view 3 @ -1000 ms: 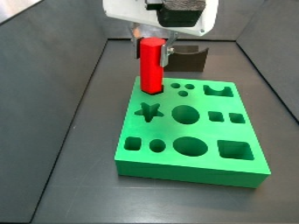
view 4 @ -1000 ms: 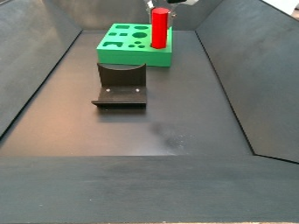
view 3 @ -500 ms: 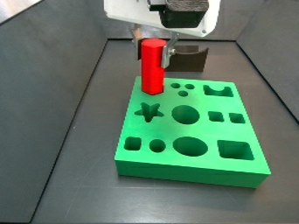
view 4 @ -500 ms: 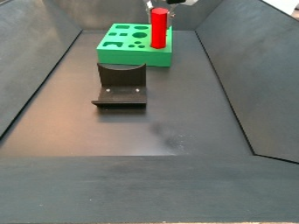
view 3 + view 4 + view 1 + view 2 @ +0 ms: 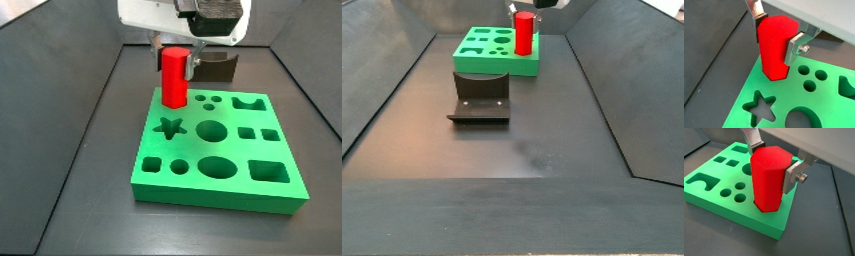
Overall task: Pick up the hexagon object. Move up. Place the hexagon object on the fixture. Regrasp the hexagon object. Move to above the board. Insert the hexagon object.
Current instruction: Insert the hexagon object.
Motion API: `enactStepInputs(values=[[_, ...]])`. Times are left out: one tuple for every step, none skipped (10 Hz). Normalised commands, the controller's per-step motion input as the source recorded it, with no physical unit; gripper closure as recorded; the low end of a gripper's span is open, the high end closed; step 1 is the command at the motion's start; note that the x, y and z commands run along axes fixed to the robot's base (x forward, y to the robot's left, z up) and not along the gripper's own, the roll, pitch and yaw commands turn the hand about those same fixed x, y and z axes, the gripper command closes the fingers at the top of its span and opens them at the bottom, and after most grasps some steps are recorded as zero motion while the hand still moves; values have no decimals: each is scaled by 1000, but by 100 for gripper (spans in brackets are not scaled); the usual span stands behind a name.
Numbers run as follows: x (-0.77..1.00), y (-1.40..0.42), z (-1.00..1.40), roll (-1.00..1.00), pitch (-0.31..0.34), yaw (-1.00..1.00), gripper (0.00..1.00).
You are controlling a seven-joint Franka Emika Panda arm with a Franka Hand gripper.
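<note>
While the gripper [image 5: 175,47] pinches its top, hexagon object [image 5: 174,78] upright, long axis vertical, lower end at the board's [image 5: 221,150] eleven o'clock corner

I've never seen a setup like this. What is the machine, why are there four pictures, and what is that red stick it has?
It is a robot arm ending in a gripper: two flat silver fingers that squeeze things. Two pictures come from cameras on the arm's wrist, looking down past the fingers. Two come from cameras fixed beside the table. The red stick is the hexagon object, a six-sided peg held upright in the gripper. Under it lies the green board, a slab with shaped holes: star, circles, squares, oval. The peg's lower end sits at the board's corner hole. The dark bracket on the floor is the fixture, a stand for resting the peg.
</note>
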Motion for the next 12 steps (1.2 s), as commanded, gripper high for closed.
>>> enactStepInputs(values=[[3, -40, -126, 90, 27, 26, 100], [51, -46, -174, 97, 46, 26, 100], [11, -111, -211, 163, 39, 69, 100], [0, -169, -317, 261, 11, 134, 100], [43, -217, -409, 310, 20, 180, 100], [74, -180, -580, 274, 24, 160, 100], [109, -149, -709, 271, 20, 189, 100], [83, -146, -1000, 113, 0, 123, 100], [206, -69, -1000, 0, 0, 189, 100], [149, -74, -1000, 0, 0, 157, 100], [0, 74, -577, -147, -60, 0, 100], [0, 0, 0, 11, 0, 0, 100]])
